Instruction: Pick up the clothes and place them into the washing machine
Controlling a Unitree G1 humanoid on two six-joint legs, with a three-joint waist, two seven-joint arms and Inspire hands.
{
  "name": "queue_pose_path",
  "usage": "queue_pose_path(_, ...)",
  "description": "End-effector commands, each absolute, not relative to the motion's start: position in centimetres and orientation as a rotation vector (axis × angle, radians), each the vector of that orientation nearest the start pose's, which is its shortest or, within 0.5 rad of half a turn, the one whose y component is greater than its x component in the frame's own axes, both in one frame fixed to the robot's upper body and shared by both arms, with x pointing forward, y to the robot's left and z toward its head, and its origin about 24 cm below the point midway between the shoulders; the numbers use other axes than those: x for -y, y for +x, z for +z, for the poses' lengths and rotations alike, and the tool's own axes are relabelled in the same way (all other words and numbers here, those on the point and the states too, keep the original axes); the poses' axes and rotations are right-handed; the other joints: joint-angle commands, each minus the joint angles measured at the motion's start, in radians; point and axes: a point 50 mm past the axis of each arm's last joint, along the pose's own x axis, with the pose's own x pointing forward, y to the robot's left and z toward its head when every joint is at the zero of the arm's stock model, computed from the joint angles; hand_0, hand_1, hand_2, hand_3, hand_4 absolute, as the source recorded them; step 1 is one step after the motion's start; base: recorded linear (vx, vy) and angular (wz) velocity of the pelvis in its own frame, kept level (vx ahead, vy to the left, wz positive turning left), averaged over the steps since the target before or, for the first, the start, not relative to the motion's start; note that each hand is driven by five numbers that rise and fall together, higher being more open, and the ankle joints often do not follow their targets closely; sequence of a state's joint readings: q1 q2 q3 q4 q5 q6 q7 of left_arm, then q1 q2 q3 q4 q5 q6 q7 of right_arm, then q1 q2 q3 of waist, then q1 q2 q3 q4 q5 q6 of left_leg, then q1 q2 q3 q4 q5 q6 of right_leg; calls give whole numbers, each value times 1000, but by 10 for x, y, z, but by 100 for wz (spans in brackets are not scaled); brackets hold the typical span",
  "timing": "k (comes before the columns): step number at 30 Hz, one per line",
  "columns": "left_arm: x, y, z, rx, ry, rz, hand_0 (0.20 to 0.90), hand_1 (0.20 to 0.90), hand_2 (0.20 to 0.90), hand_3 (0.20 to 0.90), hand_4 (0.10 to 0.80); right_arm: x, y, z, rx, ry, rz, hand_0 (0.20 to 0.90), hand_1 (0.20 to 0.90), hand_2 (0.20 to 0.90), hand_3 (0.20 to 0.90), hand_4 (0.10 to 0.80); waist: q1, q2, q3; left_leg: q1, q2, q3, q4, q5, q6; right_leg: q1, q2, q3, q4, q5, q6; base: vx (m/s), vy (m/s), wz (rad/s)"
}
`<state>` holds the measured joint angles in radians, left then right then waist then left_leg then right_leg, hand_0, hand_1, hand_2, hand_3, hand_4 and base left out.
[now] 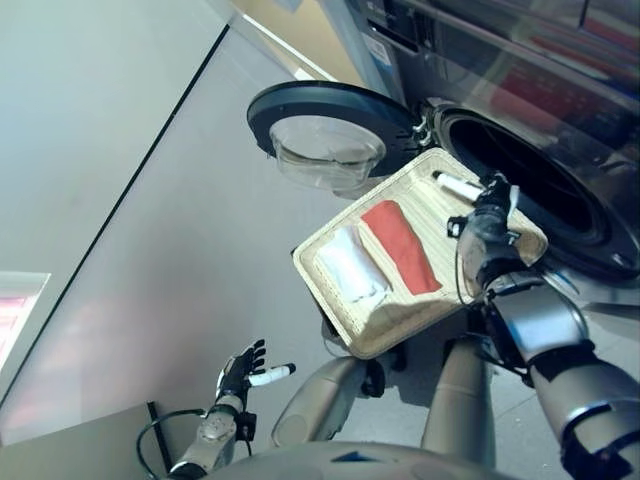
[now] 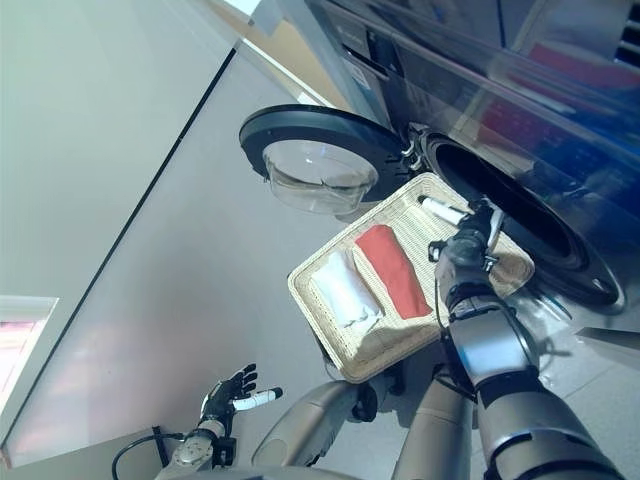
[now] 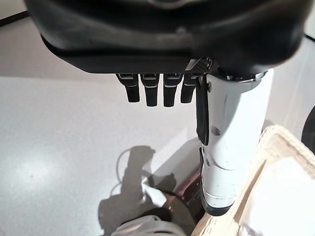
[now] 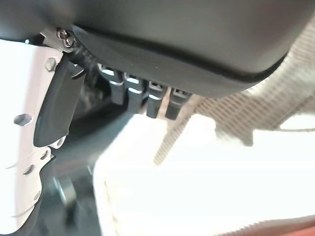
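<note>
A folded red cloth and a folded white cloth lie side by side in a shallow wicker tray in front of the washing machine. My right hand hovers over the tray's far end, by the drum opening. Its fingers are relaxed, its white-covered thumb sticks out, and it holds nothing. In the right wrist view the fingers hang straight over the weave. My left hand hangs low at the lower left, open and empty, well away from the tray.
The machine's round glass door stands swung open to the left of the drum, just beyond the tray's far corner. Grey floor stretches to the left, crossed by a dark line.
</note>
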<state>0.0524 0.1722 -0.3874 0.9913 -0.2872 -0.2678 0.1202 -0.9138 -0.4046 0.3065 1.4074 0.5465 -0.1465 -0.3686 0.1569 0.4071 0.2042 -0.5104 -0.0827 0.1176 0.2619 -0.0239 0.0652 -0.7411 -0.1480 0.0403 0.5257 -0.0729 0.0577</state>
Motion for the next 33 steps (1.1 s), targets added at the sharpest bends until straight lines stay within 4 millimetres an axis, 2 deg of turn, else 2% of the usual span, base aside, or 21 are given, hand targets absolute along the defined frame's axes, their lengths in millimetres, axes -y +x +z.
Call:
queue_pose_path(1, -226, 139, -136, -809, 202, 179, 900, 900, 900, 900, 800, 242, 373, 59, -266, -253, -474, 900, 900, 900, 900, 800, 38, -51, -15, -77, -15, 6, 11, 32, -54, 89, 33, -48, -115, 51, -33, 2, -44, 15)
queue_pose_path(3, -228, 139, -136, -812, 205, 186, 900, 900, 900, 900, 800, 242, 371, 56, -271, -293, -467, 900, 900, 900, 900, 800, 36, -63, -12, -73, -13, 2, 7, 35, -56, 102, 33, -55, -130, 57, -31, 11, -63, 16)
queue_pose_path(5, -232, 139, -135, -807, 223, 206, 900, 900, 900, 900, 800, 238, 366, 47, -273, -452, -435, 900, 900, 900, 900, 800, 29, -96, 2, -52, -6, -10, -16, 45, -60, 132, 36, -71, -171, 76, -27, 13, -79, 11)
queue_pose_path(6, -232, 139, -135, -807, 223, 206, 900, 900, 900, 900, 800, 238, 366, 47, -273, -453, -435, 900, 900, 900, 900, 800, 29, -95, 2, -51, -6, -11, -17, 45, -60, 133, 36, -72, -171, 76, -27, -5, -59, 10)
queue_pose_path(7, -233, 140, -133, -791, 228, 221, 900, 900, 900, 900, 800, 235, 362, 41, -247, -600, -395, 900, 900, 900, 900, 800, 22, -121, 19, -43, -2, -18, -26, 52, -62, 152, 36, -84, -201, 90, -23, -8, -79, 5)
queue_pose_path(9, -233, 142, -133, -784, 235, 222, 900, 900, 900, 900, 800, 238, 356, 34, -260, -650, -391, 900, 900, 900, 900, 800, 20, -134, 27, -39, 0, -21, -32, 56, -63, 162, 33, -93, -215, 95, -22, -9, -80, 7)
queue_pose_path(11, -234, 149, -128, -739, 243, 241, 900, 900, 900, 900, 800, 238, 348, 24, -257, -820, -350, 900, 900, 900, 900, 800, 18, -166, 51, -34, 2, -37, -52, 71, -66, 177, 33, -116, -245, 112, -20, -17, -67, 15)
queue_pose_path(12, -234, 148, -128, -739, 244, 241, 900, 900, 900, 900, 800, 238, 348, 24, -257, -820, -350, 900, 900, 900, 900, 800, 17, -166, 51, -33, 2, -37, -52, 71, -66, 177, 32, -116, -246, 112, -20, -28, -58, 15)
queue_pose_path(13, -234, 154, -125, -710, 250, 246, 900, 900, 900, 900, 800, 239, 343, 17, -259, -895, -324, 900, 900, 900, 900, 800, 16, -188, 70, -29, 4, -48, -64, 81, -71, 190, 28, -134, -272, 124, -16, -17, -34, 13)
queue_pose_path(14, -234, 154, -125, -710, 250, 246, 900, 900, 900, 900, 800, 239, 343, 17, -259, -895, -324, 900, 900, 900, 900, 800, 16, -188, 71, -28, 4, -49, -64, 81, -71, 191, 28, -135, -272, 124, -16, -33, -54, 17)
queue_pose_path(15, -233, 160, -121, -683, 250, 251, 900, 900, 900, 900, 800, 239, 343, 18, -247, -921, -321, 900, 900, 900, 900, 800, 13, -201, 83, -30, 6, -52, -68, 87, -72, 194, 27, -144, -279, 127, -16, -18, -45, 17)
queue_pose_path(16, -230, 168, -116, -640, 246, 250, 900, 900, 900, 900, 800, 238, 337, 10, -258, -935, -307, 900, 900, 900, 900, 800, 11, -225, 102, -31, 9, -61, -68, 92, -72, 201, 25, -156, -287, 133, -16, -18, -45, 21)
queue_pose_path(17, -230, 168, -116, -640, 246, 250, 900, 900, 900, 900, 800, 238, 337, 10, -258, -935, -307, 900, 900, 900, 900, 800, 11, -225, 102, -31, 9, -61, -68, 92, -72, 201, 25, -156, -287, 133, -16, -16, -75, 25)
queue_pose_path(18, -232, 173, -113, -620, 249, 272, 900, 900, 900, 900, 800, 236, 334, 6, -257, -953, -307, 900, 900, 900, 900, 800, 8, -255, 126, -38, 12, -70, -65, 96, -76, 203, 26, -171, -294, 138, -17, -14, -50, 21)
queue_pose_path(19, -232, 173, -113, -620, 249, 272, 900, 900, 900, 900, 800, 236, 334, 6, -257, -953, -307, 900, 900, 900, 900, 800, 8, -255, 126, -38, 12, -70, -65, 96, -76, 203, 26, -172, -295, 138, -17, -38, -94, 22)
queue_pose_path(20, -232, 181, -109, -596, 256, 282, 900, 900, 900, 900, 800, 234, 334, 6, -250, -964, -310, 900, 900, 900, 900, 800, 9, -278, 143, -46, 14, -81, -63, 100, -78, 203, 26, -184, -303, 144, -19, -24, -44, 19)
queue_pose_path(21, -232, 181, -109, -596, 256, 282, 900, 900, 900, 900, 800, 234, 334, 6, -250, -964, -310, 900, 900, 900, 900, 800, 9, -278, 143, -46, 14, -81, -63, 100, -78, 203, 26, -185, -303, 144, -19, -46, -77, 23)
queue_pose_path(22, -233, 184, -107, -582, 264, 292, 900, 900, 900, 900, 800, 237, 333, 5, -256, -994, -326, 900, 900, 900, 900, 800, 12, -301, 159, -58, 18, -88, -61, 103, -80, 203, 28, -197, -315, 152, -19, -22, -33, 17)
queue_pose_path(30, -240, 185, -104, -577, 295, 319, 900, 900, 900, 900, 800, 243, 339, 13, -292, -920, -428, 900, 900, 900, 900, 800, 41, -342, 190, -85, 21, -109, -43, 100, -85, 199, 27, -232, -327, 158, -20, 6, -33, 15)
queue_pose_path(31, -244, 184, -104, -578, 305, 326, 900, 900, 900, 900, 800, 242, 339, 12, -304, -922, -431, 900, 900, 900, 900, 800, 51, -348, 188, -76, 23, -121, -36, 65, -90, 211, 32, -226, -322, 130, -11, 114, -20, 7)
queue_pose_path(33, -246, 183, -103, -576, 315, 326, 900, 900, 900, 900, 800, 240, 340, 13, -306, -918, -435, 900, 900, 900, 900, 800, 60, -352, 191, -80, 21, -126, -30, 62, -89, 214, 29, -232, -324, 131, -11, 66, -21, 13)
